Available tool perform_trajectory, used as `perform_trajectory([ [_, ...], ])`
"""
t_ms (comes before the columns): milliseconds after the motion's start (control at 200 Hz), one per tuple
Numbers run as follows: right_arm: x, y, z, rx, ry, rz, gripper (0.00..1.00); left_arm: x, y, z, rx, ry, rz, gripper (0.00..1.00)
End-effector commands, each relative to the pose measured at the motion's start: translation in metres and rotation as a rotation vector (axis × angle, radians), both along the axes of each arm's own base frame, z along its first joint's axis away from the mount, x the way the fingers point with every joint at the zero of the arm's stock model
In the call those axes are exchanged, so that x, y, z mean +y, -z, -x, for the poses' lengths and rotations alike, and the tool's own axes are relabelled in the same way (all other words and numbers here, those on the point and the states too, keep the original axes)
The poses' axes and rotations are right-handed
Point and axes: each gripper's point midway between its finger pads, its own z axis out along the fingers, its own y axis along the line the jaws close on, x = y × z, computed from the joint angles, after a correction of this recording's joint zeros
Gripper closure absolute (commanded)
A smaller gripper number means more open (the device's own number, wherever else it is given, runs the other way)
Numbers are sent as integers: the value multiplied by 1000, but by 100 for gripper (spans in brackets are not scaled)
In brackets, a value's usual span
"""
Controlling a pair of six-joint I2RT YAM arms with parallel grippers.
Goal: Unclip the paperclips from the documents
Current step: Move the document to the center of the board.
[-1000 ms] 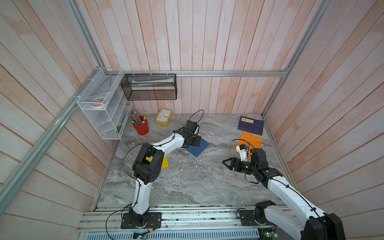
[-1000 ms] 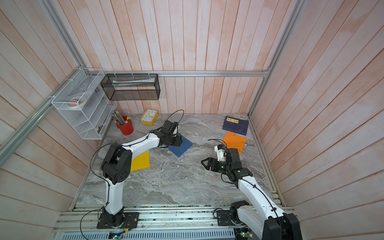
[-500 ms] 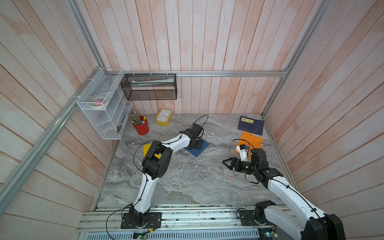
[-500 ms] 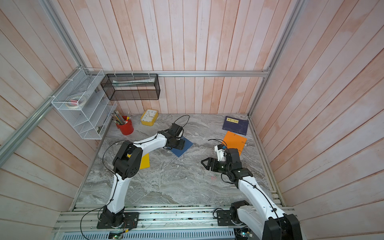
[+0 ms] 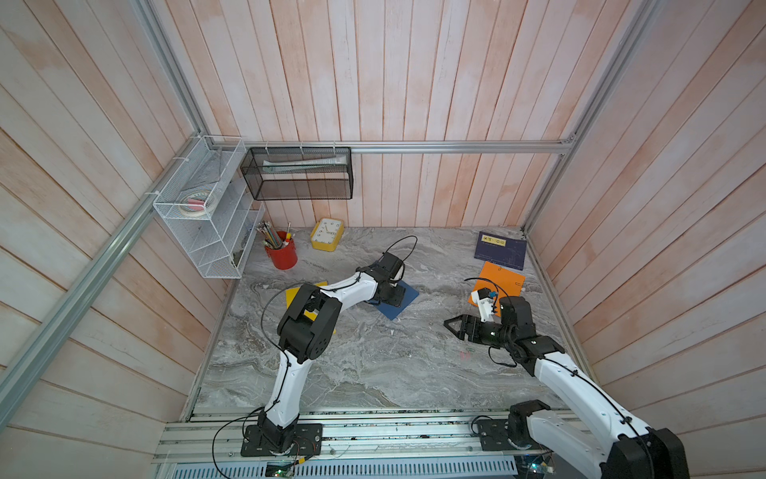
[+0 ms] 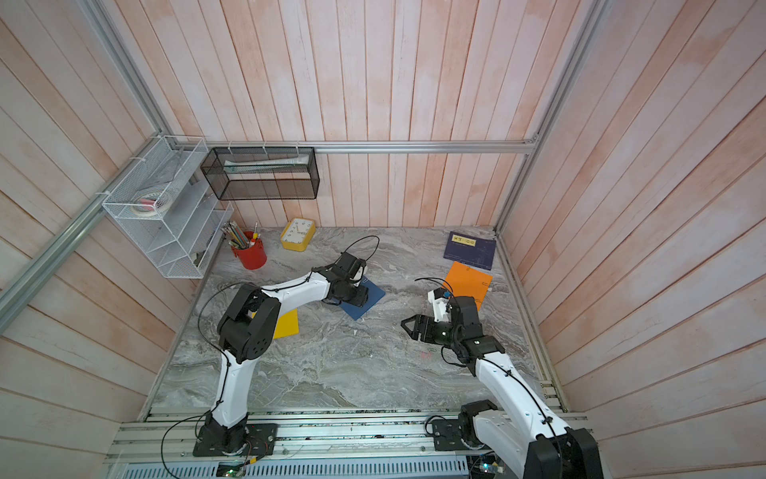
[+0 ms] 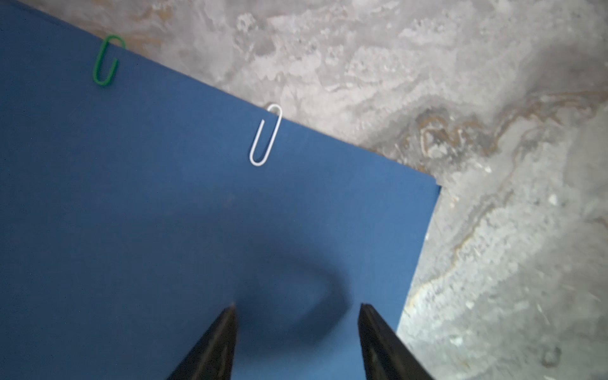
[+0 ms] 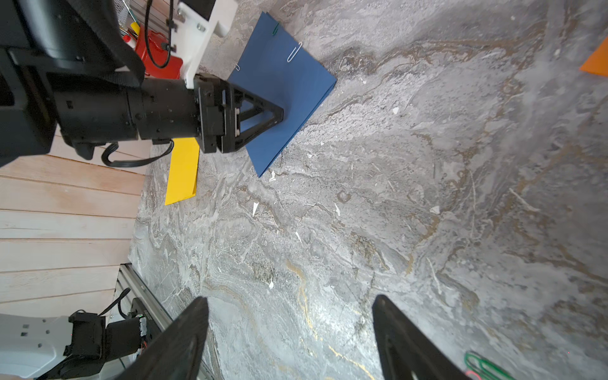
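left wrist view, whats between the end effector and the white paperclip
Just bare blue document between the left end effector and the white paperclip; the left wrist view shows it.

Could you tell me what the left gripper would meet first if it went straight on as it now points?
Most likely the blue document: the open left gripper points down onto it, with the white paperclip farther along at the sheet's edge. Whether the tips touch it is unclear.
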Motion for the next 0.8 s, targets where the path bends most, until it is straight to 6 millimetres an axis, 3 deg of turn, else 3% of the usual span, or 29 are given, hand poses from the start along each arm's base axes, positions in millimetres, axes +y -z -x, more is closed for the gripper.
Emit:
perform_trajectory([
  [0,2,-3,2,-11,-19,5,20,18,44,73,249,63,-46,38],
  [265,4,3,1,3,-27,-2,20,13,42,158,362,214,-53,38],
  [360,5,7,0,8,-27,-5,20,12,40,175,369,235,-83,38],
  [450,5,10,-1,10,-29,-5,20,9,26,173,333,217,-57,38],
  [640,8,20,-4,22,-45,0,20,-13,-24,151,202,190,57,34],
  [795,11,28,-5,36,-66,7,20,-13,-47,141,127,140,95,33],
])
